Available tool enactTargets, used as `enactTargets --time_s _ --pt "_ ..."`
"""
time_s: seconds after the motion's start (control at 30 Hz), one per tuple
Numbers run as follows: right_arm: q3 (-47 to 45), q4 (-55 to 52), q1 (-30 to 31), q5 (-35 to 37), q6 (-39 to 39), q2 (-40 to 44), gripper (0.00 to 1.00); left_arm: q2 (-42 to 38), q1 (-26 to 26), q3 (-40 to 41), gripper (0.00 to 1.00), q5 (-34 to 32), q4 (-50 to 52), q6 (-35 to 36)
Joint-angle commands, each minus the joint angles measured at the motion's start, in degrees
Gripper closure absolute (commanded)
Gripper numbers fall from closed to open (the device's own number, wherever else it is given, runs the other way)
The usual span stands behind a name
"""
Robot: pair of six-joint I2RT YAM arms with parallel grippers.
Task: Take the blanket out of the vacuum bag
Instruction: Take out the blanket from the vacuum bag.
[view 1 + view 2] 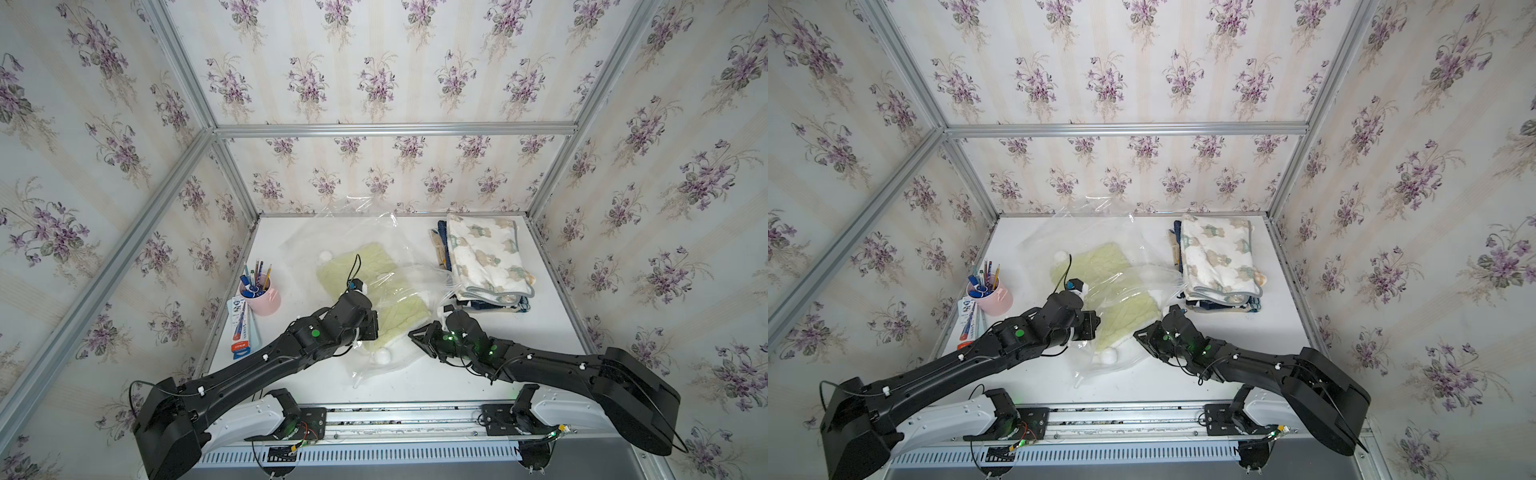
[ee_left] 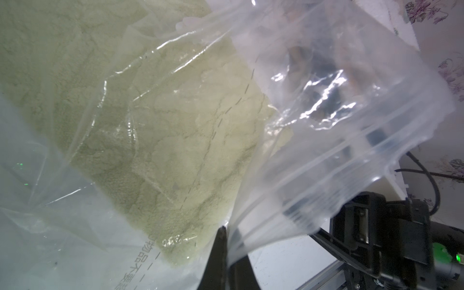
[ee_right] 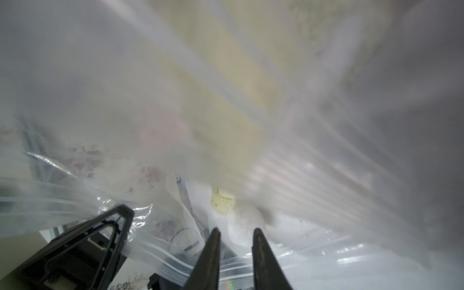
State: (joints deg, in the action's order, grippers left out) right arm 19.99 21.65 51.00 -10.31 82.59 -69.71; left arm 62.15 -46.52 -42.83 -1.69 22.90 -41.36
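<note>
Blanket (green) x1 in vacuum bag x1; left claw pinching bag edge, right claw spread.

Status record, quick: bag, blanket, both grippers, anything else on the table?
bag: clear, crumpled, mouth edge held up
blanket: green, inside the bag
left gripper: shut on the bag's plastic
right gripper: jaws apart at the bag's zip edge
other: folded stack beside the bag; pen cup
</note>
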Motion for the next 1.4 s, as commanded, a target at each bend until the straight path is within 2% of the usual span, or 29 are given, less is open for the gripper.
enactTargets --time_s 0.0,0.23,0.43,0.83,1.23,1.37 --pt "-0.82 0.35 0.25 2.34 2.22 1.21 0.71 0.08 -0.05 0.32 0.94 0.42 -1.84 -0.28" --pt "-0.22 -1.85 1.03 4.06 2.83 3.36 0.57 -1.21 -0.06 1.65 0.93 1.87 -2.57 -1.02" --pt "0.84 -1.41 1.23 3.39 3.81 -0.04 0.49 -1.54 -0.06 1.89 0.92 0.94 -2.73 0.19" --pt "2.38 12.02 1.45 3.60 7.43 -12.82 0.47 2.07 -0.04 1.92 0.93 3.19 -4.75 0.10" --pt "7.58 11.48 1.82 4.89 8.91 -21.40 0.45 2.06 -0.06 1.43 0.92 2.93 -3.89 0.80" --pt "7.63 13.30 1.79 4.73 9.52 -23.60 0.48 2.75 -0.06 1.14 0.92 3.17 -3.47 1.08"
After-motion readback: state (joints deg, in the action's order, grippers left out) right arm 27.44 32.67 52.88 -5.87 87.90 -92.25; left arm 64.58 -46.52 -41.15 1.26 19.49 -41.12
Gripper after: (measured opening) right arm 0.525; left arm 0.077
